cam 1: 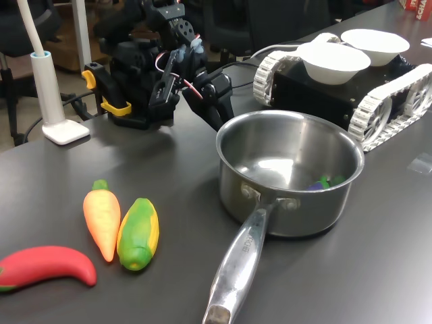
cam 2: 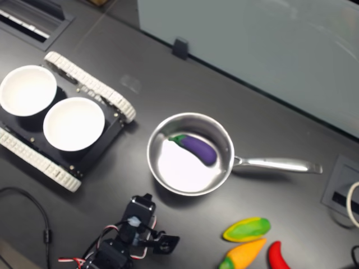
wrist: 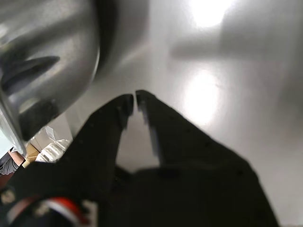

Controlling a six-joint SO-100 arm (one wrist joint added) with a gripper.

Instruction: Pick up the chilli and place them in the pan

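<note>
The red chilli [cam 1: 47, 265] lies on the dark table at the first exterior view's lower left; in the second exterior view only part of the chilli [cam 2: 276, 255] shows at the bottom edge. The steel pan [cam 1: 297, 209] stands mid-table, its handle toward the first exterior view's bottom. In the second exterior view the pan [cam 2: 151, 159] holds a purple toy aubergine [cam 2: 197, 148]. My gripper [cam 1: 217, 118] hangs just outside the pan's far rim, well away from the chilli. In the wrist view my gripper [wrist: 134, 98] is shut with nothing between its black fingers, and the pan [wrist: 47, 56] wall is close beside it.
An orange toy carrot [cam 1: 101, 216] and a green-and-yellow toy corn [cam 1: 138, 233] lie between the chilli and the pan. Behind the pan, a tracked vehicle [cam 1: 391, 94] carries two white bowls [cam 1: 334, 61]. A white lamp base [cam 1: 64, 128] stands at the first exterior view's left.
</note>
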